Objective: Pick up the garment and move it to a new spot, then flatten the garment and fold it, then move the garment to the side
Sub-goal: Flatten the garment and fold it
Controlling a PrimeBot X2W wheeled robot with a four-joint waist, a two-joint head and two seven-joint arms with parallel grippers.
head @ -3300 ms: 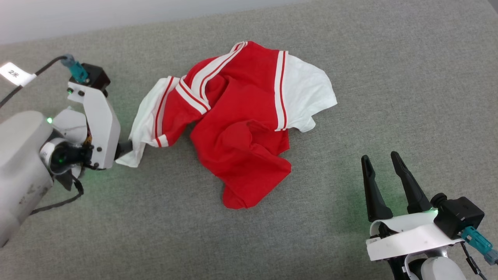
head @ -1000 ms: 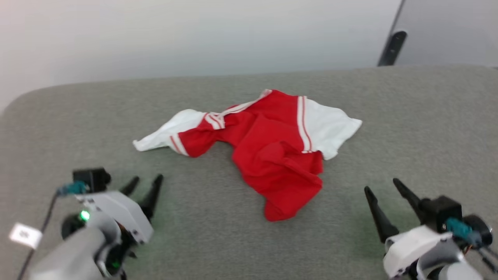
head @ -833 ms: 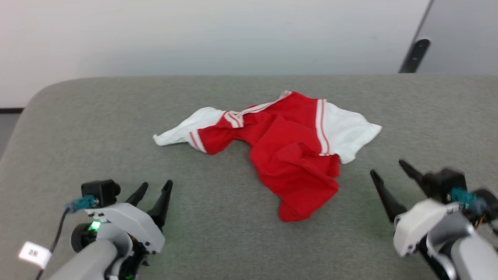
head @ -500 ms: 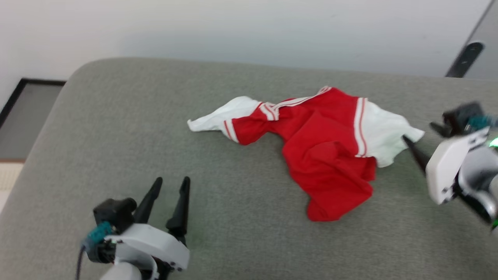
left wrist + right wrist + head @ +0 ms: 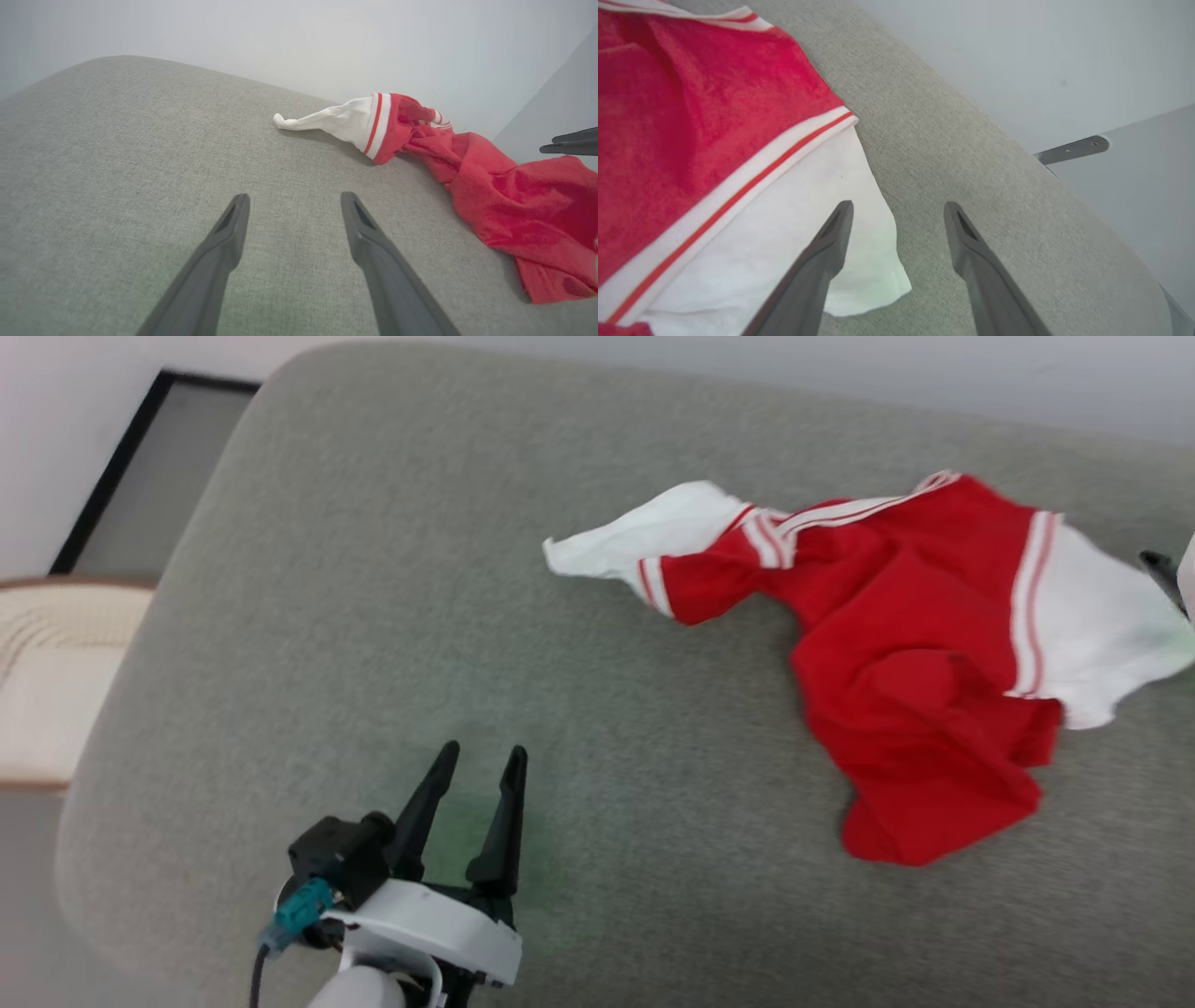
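While the garment (image 5: 915, 663) is lying crumpled on the right of the grey padded surface (image 5: 327, 616) with nothing gripping it, this is reading as the pick-up step. Right gripper (image 5: 899, 205) is hovering at its right-hand white sleeve (image 5: 761, 233), jaws open, one finger over the cloth. Left gripper (image 5: 484, 749) is sitting near-left, jaws open, well apart from it. Next move is calling for the right jaws closing on that sleeve edge.
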